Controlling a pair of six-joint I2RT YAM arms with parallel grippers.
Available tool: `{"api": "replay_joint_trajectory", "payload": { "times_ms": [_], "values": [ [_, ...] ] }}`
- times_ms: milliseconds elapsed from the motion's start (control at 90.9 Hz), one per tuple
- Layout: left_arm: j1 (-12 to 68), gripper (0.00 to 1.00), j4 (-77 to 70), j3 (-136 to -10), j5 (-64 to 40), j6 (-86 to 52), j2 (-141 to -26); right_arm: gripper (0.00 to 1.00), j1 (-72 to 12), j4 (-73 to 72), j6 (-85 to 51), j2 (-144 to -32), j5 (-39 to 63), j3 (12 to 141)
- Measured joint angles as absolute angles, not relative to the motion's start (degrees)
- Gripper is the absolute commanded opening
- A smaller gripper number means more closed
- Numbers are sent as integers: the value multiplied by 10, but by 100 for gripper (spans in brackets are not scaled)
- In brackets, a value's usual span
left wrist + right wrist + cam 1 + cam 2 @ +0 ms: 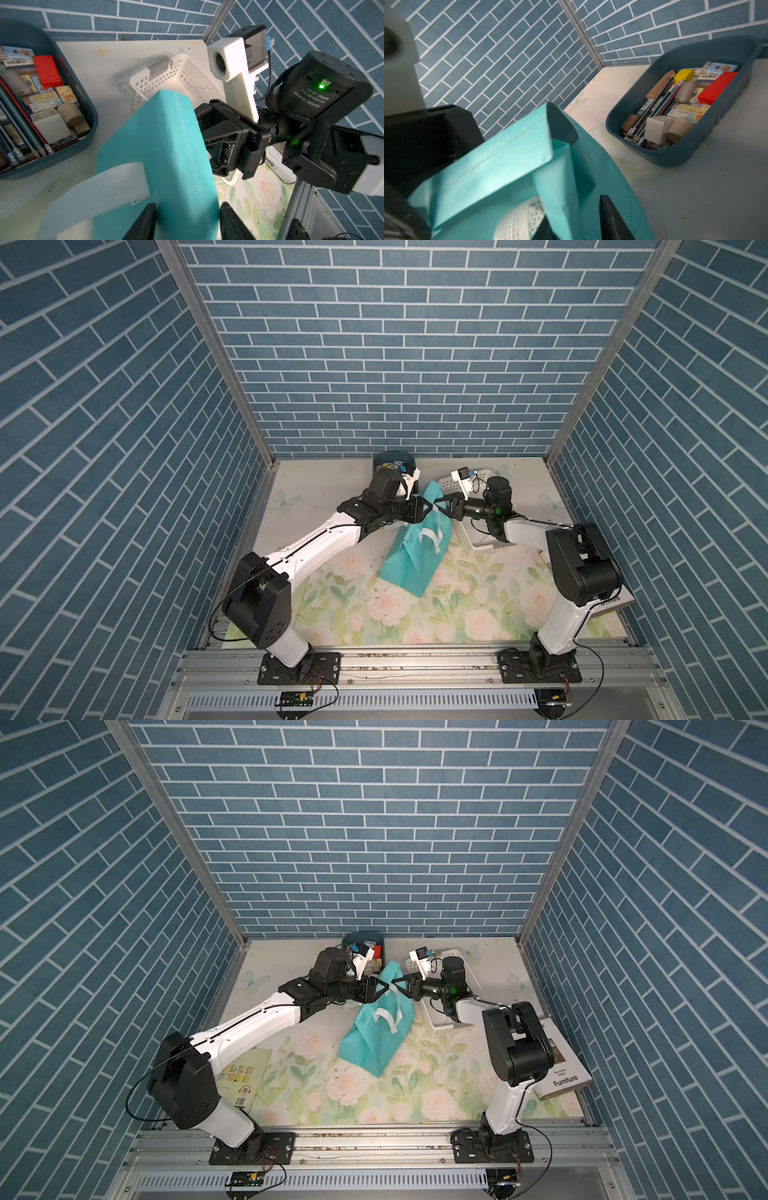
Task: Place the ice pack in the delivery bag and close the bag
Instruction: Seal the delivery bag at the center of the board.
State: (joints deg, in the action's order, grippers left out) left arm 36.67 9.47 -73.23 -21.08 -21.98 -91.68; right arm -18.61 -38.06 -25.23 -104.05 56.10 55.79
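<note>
The delivery bag (411,564) stands leaning on the rose-printed table cover (415,614), mid-table, its top up between the two grippers. The left gripper (430,508) straddles the bag's top edge with jaws about half apart; teal fabric fills the gap, but whether they pinch it I cannot tell. The right gripper (441,506) faces it from the other side, jaws narrowed onto a fold of the bag. Behind sit a dark blue bin (392,459) and a white basket (482,545). Blue brick-pattern walls (395,344) close three sides; an aluminium rail (415,664) runs along the front edge
</note>
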Motion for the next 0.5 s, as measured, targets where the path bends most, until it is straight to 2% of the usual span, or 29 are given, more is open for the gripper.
{"api": "replay_joint_trajectory", "payload": {
  "times_ms": [231, 495],
  "values": [
    [366, 56, 91, -733, -233, -219, -920, 33, -186, -380, -252, -1040, 561, 559],
    [364, 73, 95, -737, -221, -227, -913, 33, -186, -380, -252, -1040, 561, 563]
  ]
}}
